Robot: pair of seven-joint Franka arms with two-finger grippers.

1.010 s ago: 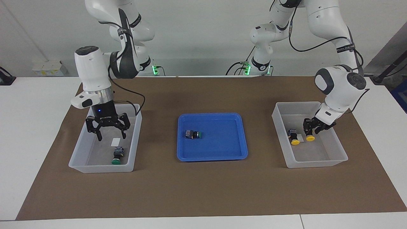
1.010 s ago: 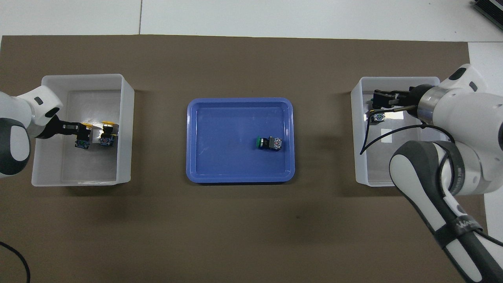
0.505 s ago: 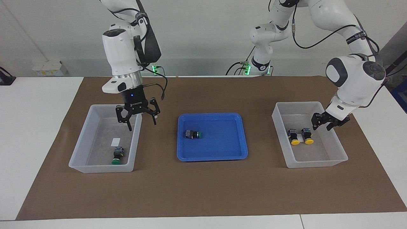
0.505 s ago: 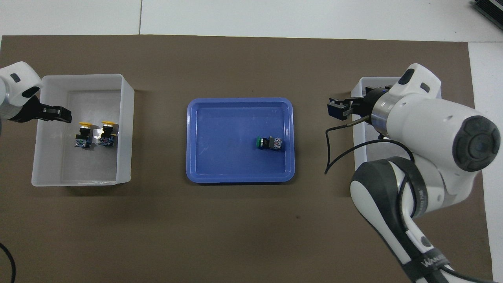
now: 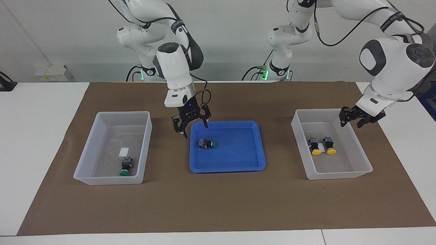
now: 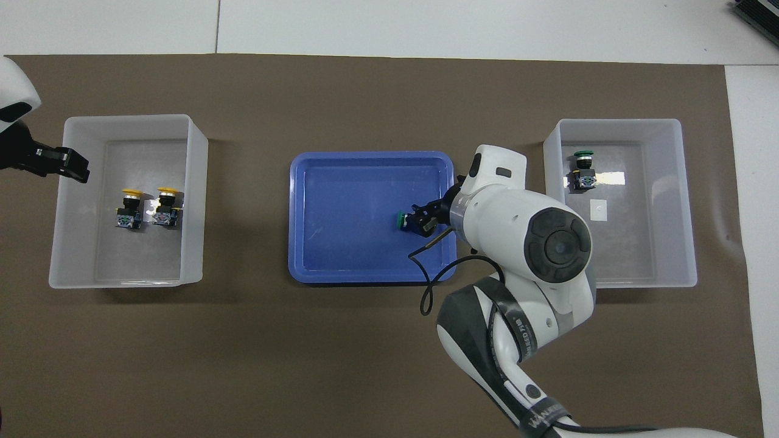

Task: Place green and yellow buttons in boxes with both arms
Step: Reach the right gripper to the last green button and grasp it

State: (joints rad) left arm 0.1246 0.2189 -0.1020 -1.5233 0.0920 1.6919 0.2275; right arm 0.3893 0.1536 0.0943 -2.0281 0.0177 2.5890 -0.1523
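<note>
One green button [image 5: 206, 143] lies on its side in the blue tray [image 5: 238, 166]. My right gripper [image 5: 195, 129] hangs open just above it, over the tray's right part, and partly covers the button [image 6: 401, 220] in the overhead view. A second green button [image 5: 125, 166] lies in the box [image 5: 109, 180] at the right arm's end. Two yellow buttons [image 5: 315, 145] [image 5: 329, 145] sit side by side in the other box [image 5: 332, 175]. My left gripper [image 5: 354, 117] hovers open and empty over that box's outer rim.
A brown mat [image 5: 218, 204] covers the table under the tray and both boxes. A small white label [image 5: 124, 151] lies in the box with the green button. Black cables [image 6: 426, 286] loop off the right wrist.
The right gripper swung from over its box to over the blue tray. The left gripper let go of a yellow button, which now sits beside the other, and rose out toward the box's rim.
</note>
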